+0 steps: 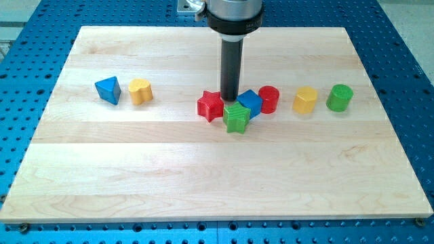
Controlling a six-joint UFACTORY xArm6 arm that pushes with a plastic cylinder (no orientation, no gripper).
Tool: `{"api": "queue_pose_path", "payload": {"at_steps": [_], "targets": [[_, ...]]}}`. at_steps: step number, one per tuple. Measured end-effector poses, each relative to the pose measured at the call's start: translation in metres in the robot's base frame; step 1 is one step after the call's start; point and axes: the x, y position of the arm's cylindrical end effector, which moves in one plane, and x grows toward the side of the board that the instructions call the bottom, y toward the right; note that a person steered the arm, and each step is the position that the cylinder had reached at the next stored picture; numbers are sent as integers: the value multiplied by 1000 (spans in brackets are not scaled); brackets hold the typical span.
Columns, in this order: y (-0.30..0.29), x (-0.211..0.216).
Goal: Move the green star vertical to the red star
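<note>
The red star (211,106) lies near the board's middle. The green star (237,118) sits just to its right and a little lower, touching or nearly touching it. My tip (229,102) stands right behind the green star, on its upper side, between the red star and the blue cube (250,102). The blue cube touches the green star's upper right.
A red cylinder (269,99) sits right of the blue cube, then a yellow hexagonal block (305,99) and a green cylinder (339,97). At the view's left are a blue triangle (108,89) and a yellow heart (140,91). The wooden board (217,183) lies on a blue perforated table.
</note>
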Motion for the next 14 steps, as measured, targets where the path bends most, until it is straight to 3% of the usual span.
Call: {"api": "queue_pose_path", "payload": {"at_steps": [2, 3, 4, 5, 6, 7, 9, 11, 12, 13, 14], "targets": [[80, 9], [71, -19], [59, -20], [6, -27], [-45, 8], [-48, 74], [-39, 101], [41, 101], [48, 81], [2, 70], [-21, 91]]}}
